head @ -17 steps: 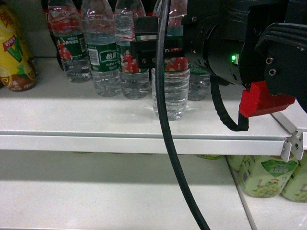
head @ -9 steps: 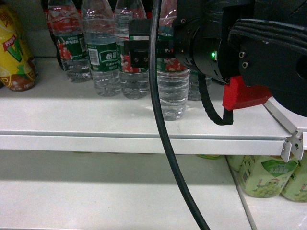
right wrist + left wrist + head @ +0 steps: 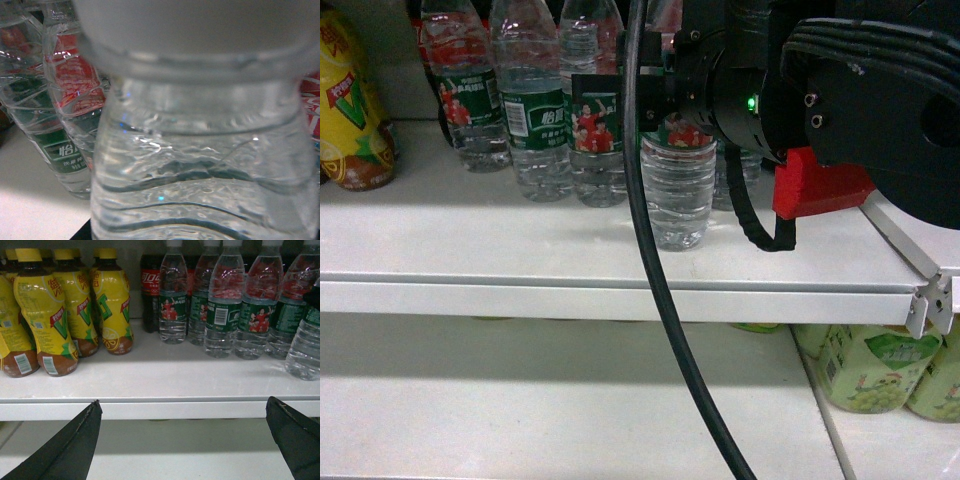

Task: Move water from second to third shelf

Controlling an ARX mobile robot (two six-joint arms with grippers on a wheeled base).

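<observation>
The water [image 3: 677,190] is a clear ribbed bottle with a green label, standing near the front of the upper white shelf [image 3: 470,250], ahead of the row of like bottles [image 3: 535,110]. My right gripper [image 3: 655,90] is at its upper part, and the black arm hides the bottle's top. In the right wrist view the water [image 3: 200,150] fills the frame from neck to shoulder and the fingertips just show at the bottom edge. The left gripper [image 3: 182,402] hangs open and empty in front of the shelf edge [image 3: 160,407], with the water [image 3: 305,350] far to its right.
Yellow tea bottles [image 3: 50,315] stand at the shelf's left and a dark cola bottle [image 3: 150,290] behind the row. A black cable [image 3: 650,280] hangs across the middle. The lower shelf [image 3: 520,400] shows below, with green drink bottles [image 3: 870,370] at its right.
The right arm has moved left and further in toward the front water bottle. The bottle itself has stayed in place on the shelf.
</observation>
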